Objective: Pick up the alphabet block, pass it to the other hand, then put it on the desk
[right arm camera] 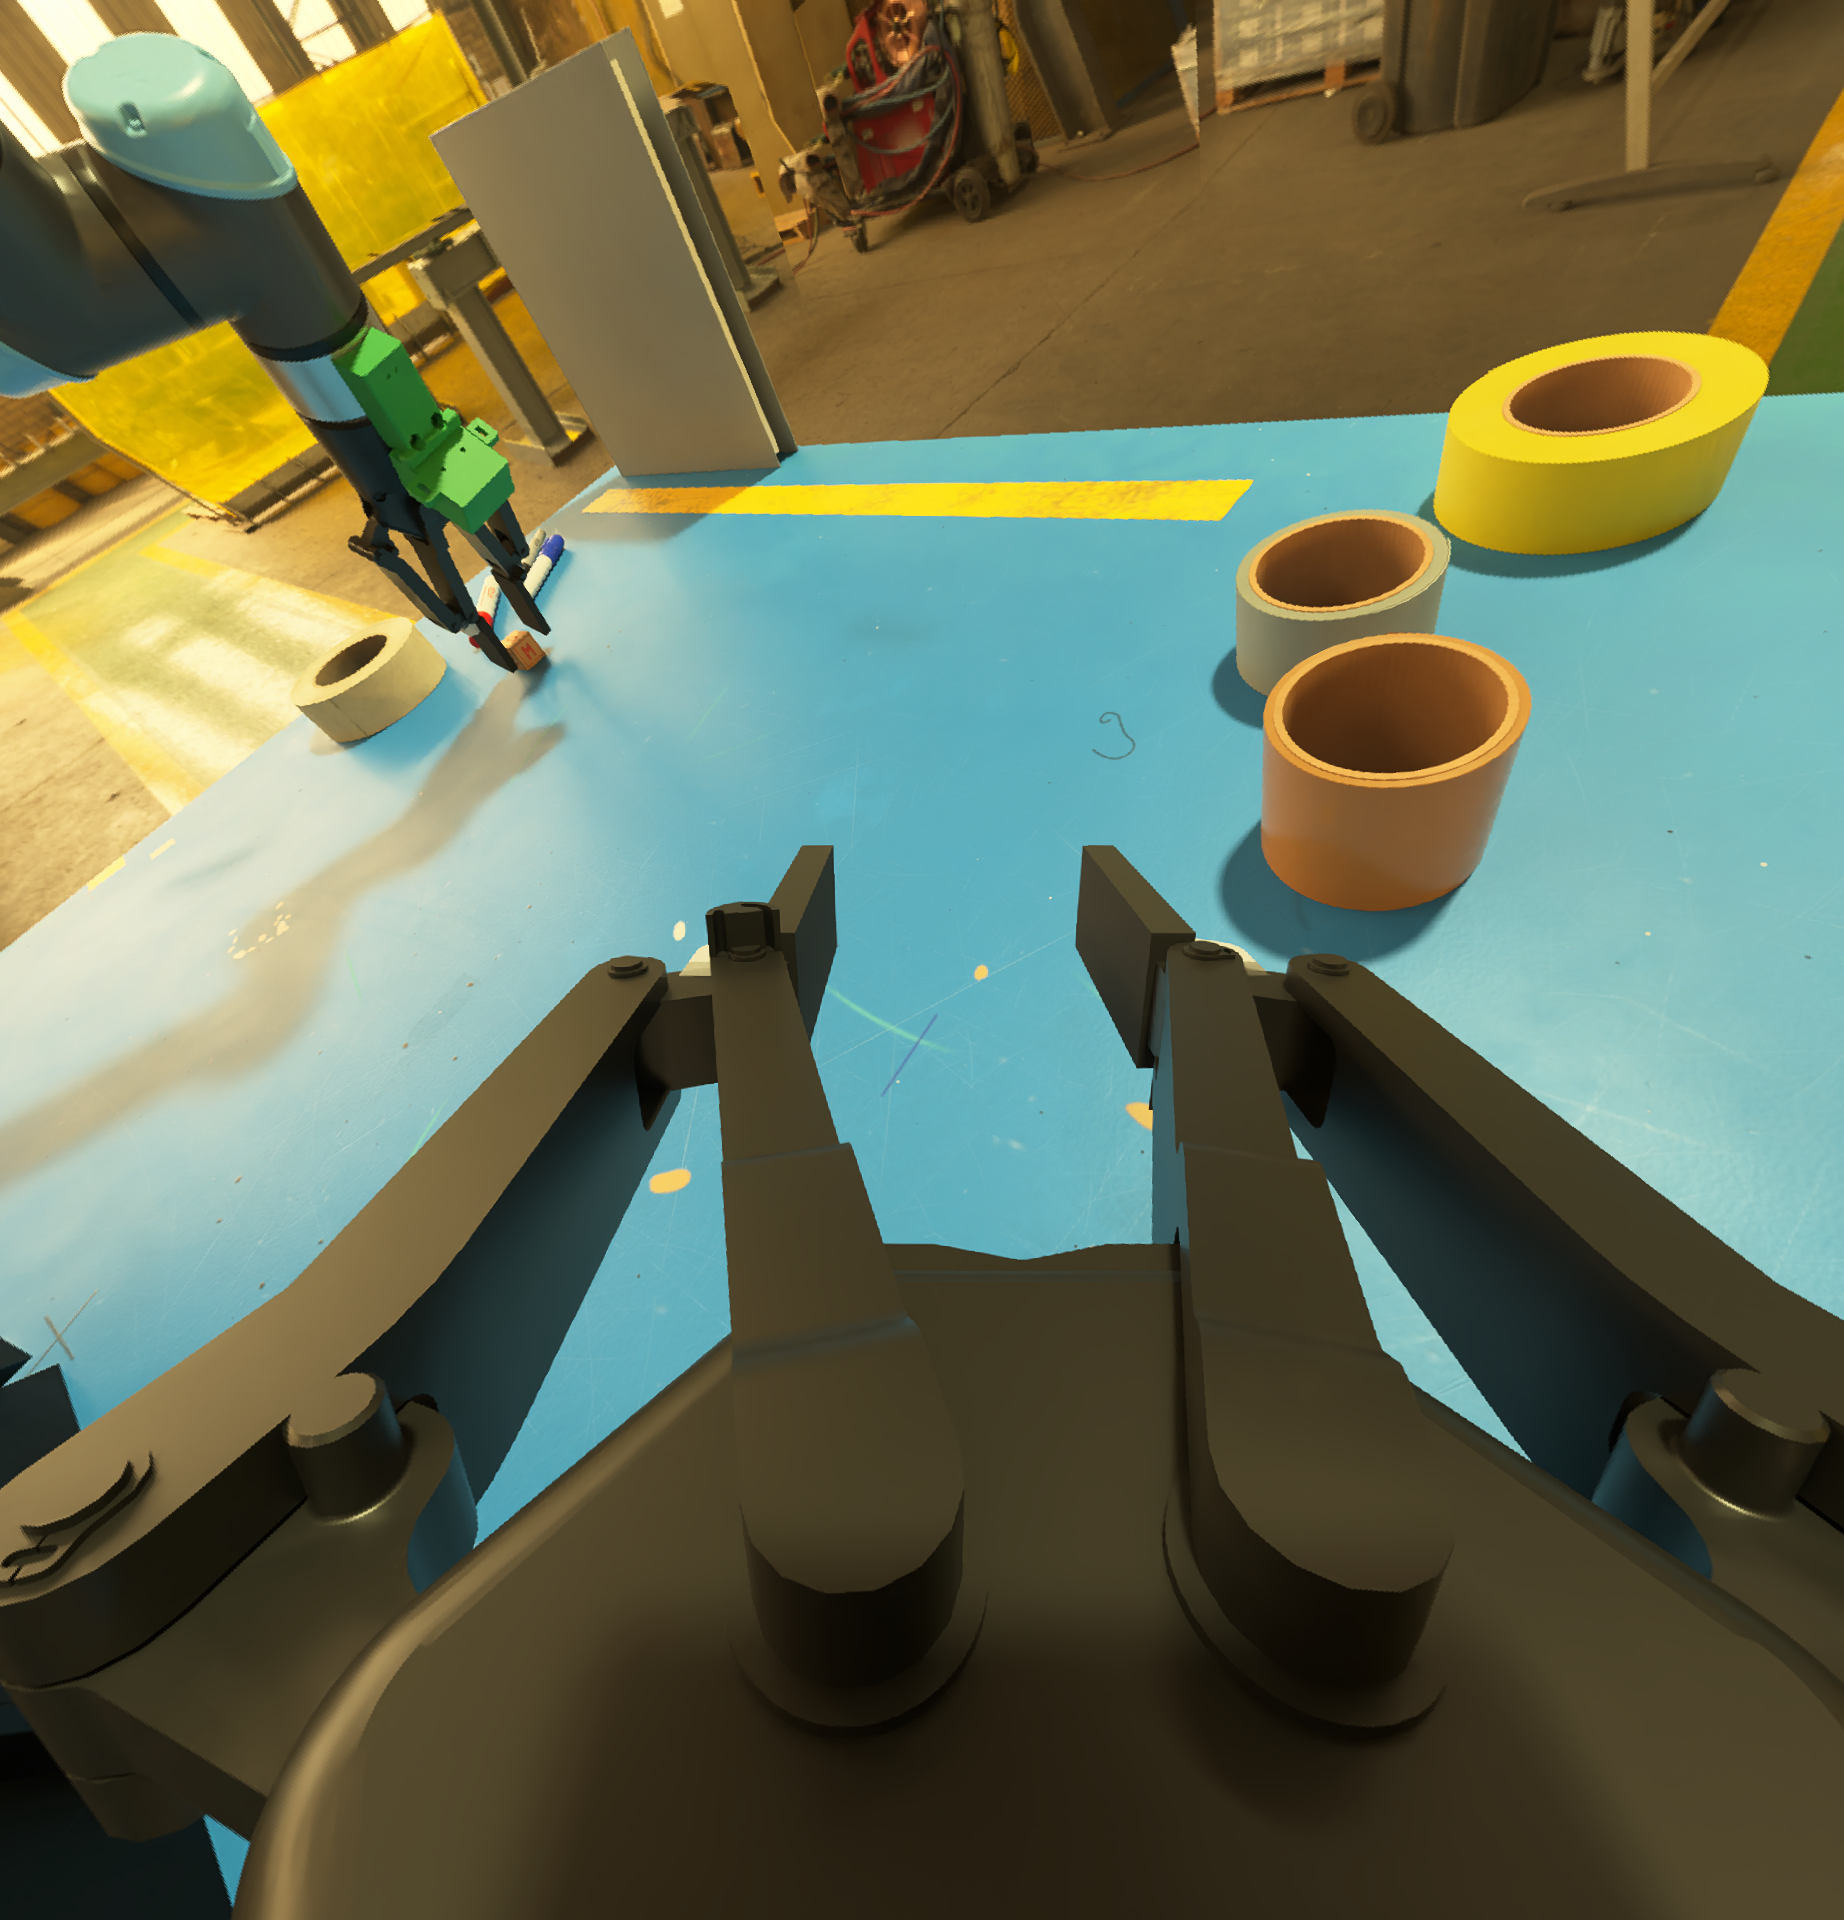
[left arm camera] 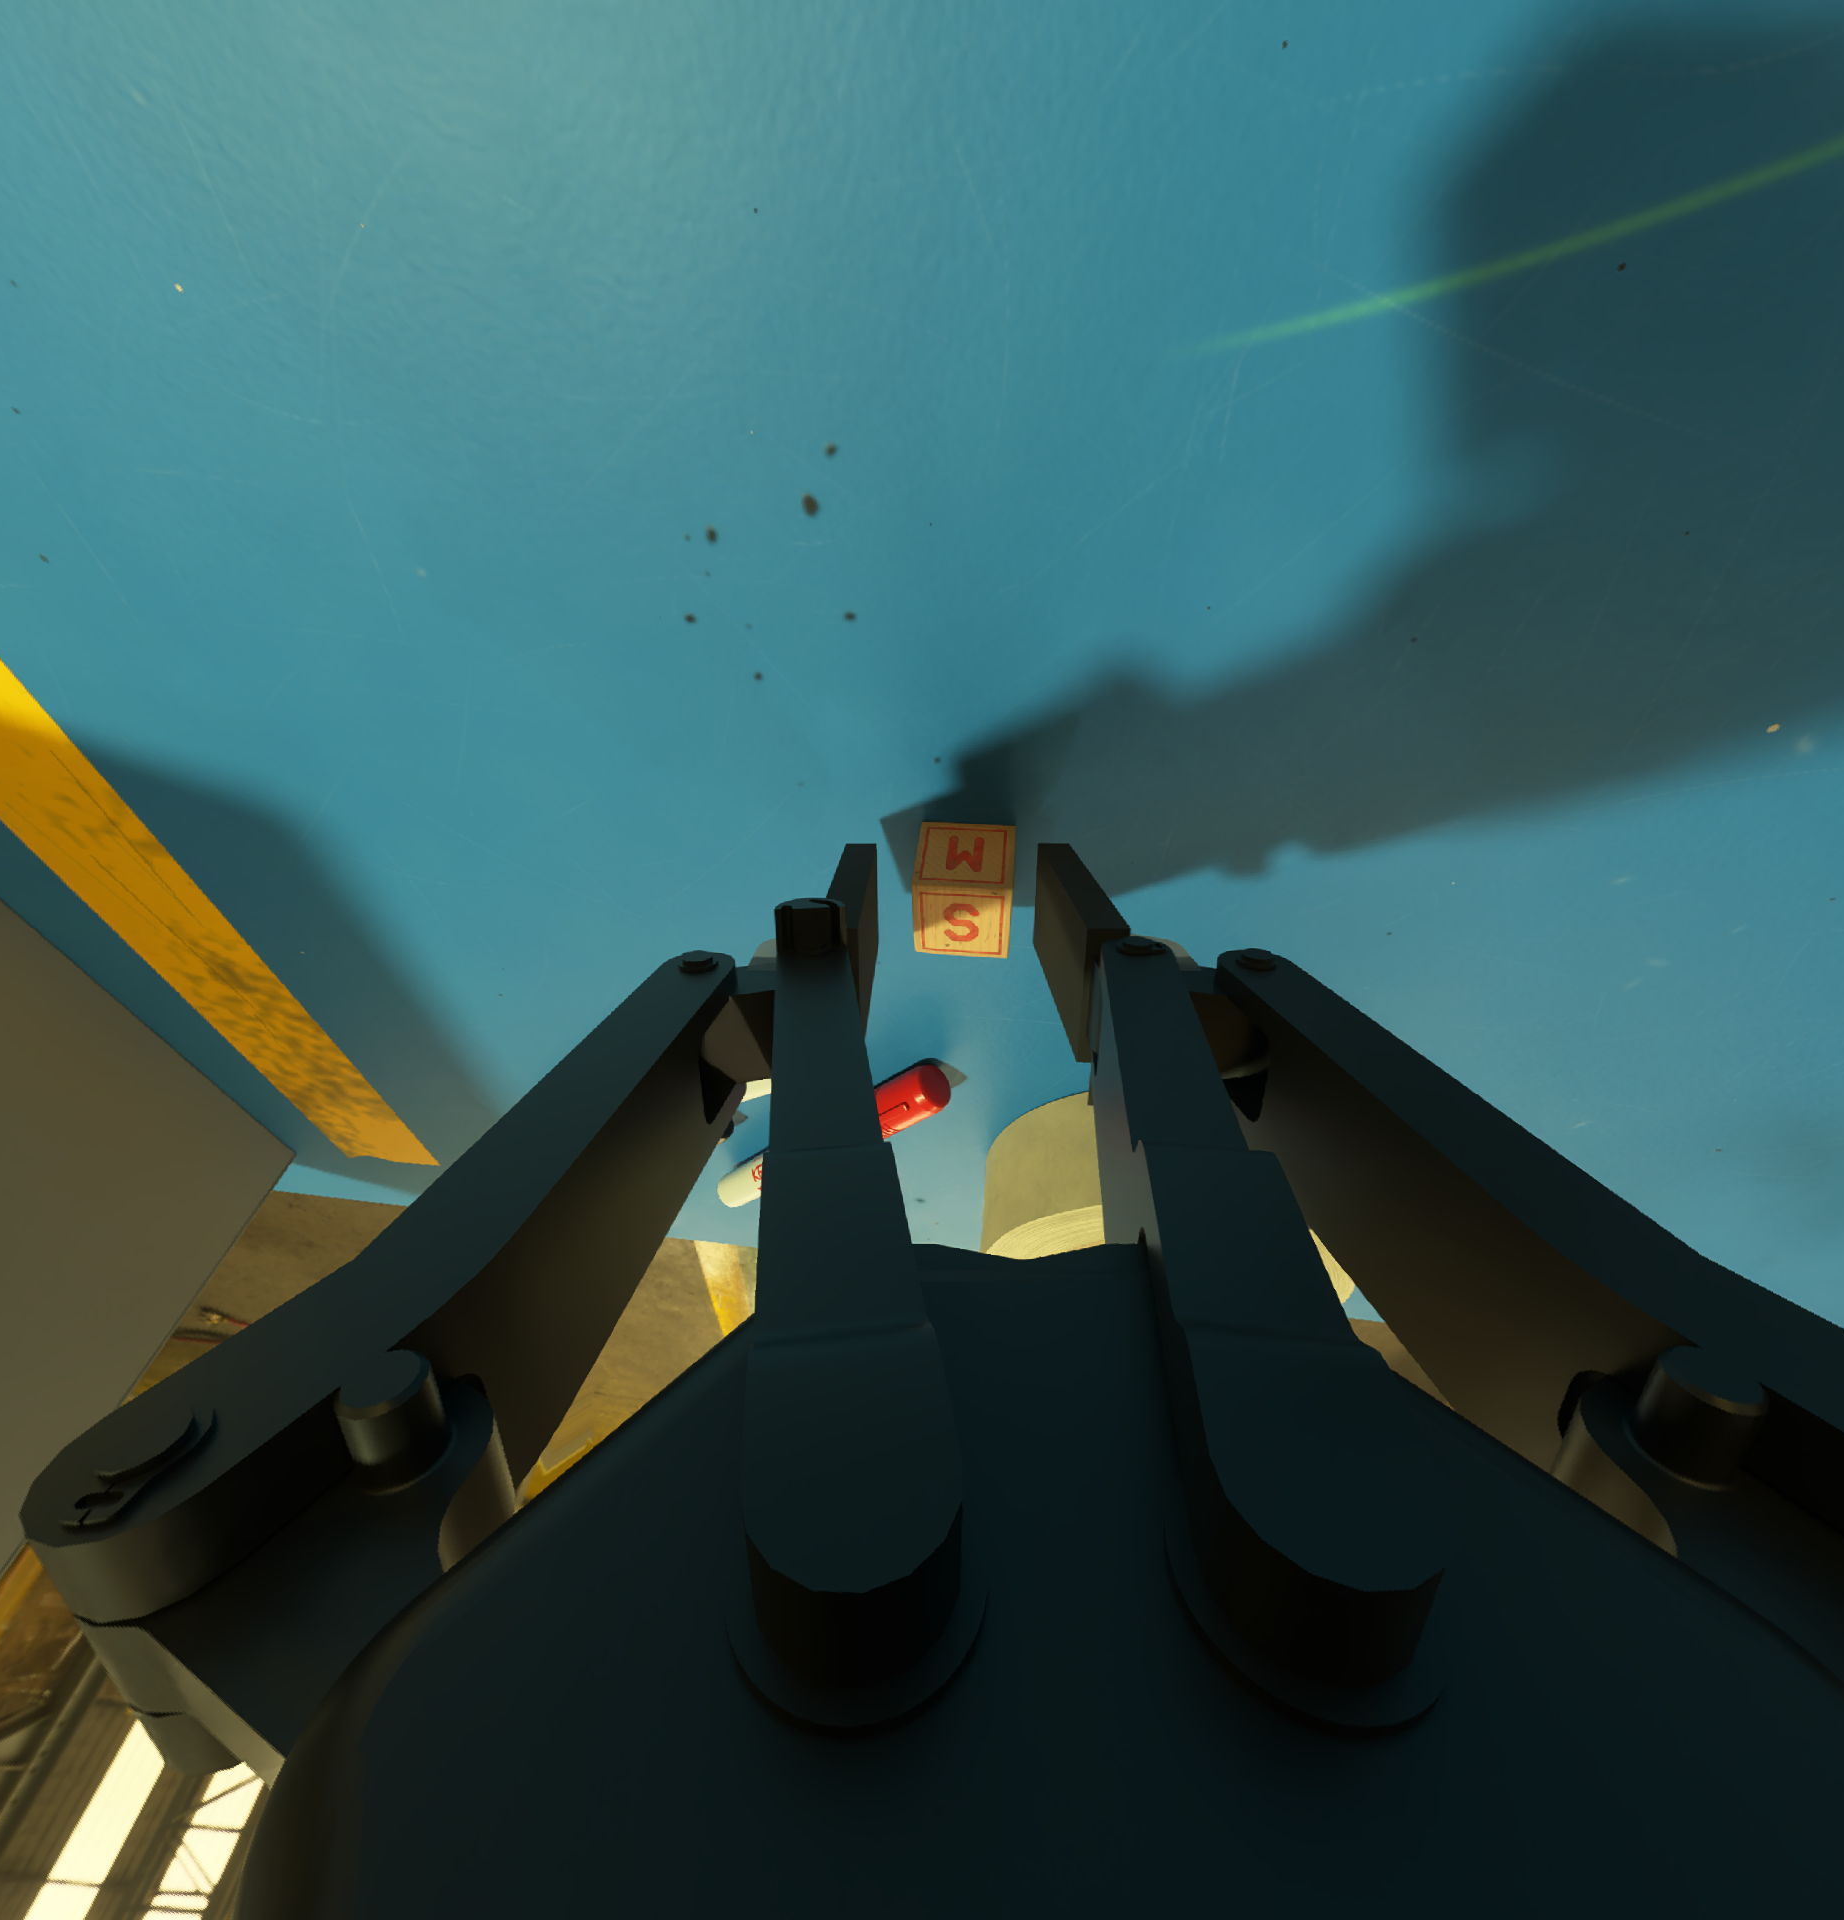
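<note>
while the block [left arm camera: 962,889] sits on the blue desk [left arm camera: 585,416], the left gripper [left arm camera: 956,896] hangs over it with its fingers spread, one pad [left arm camera: 858,894] on each side and a gap to each flat face. nothing is pinched yet. just behind the block lie a red-capped marker [left arm camera: 910,1099] and a cream tape roll [left arm camera: 1037,1179], near but apart from it. from the right wrist view the block [right arm camera: 524,651] shows small at the far left edge of the desk, at the left gripper's tips. the right gripper [right arm camera: 956,902] hovers well apart over bare desk, fingers spread and empty, with orange [right arm camera: 1391,774], grey [right arm camera: 1336,592] and yellow [right arm camera: 1598,442] rolls off to its side. the block looks like wood: likely light, stiff, not fragile, with smooth faces that could slip. the best hold seems to be square across two opposite faces, low enough to leave the upper part free for the other gripper.
</note>
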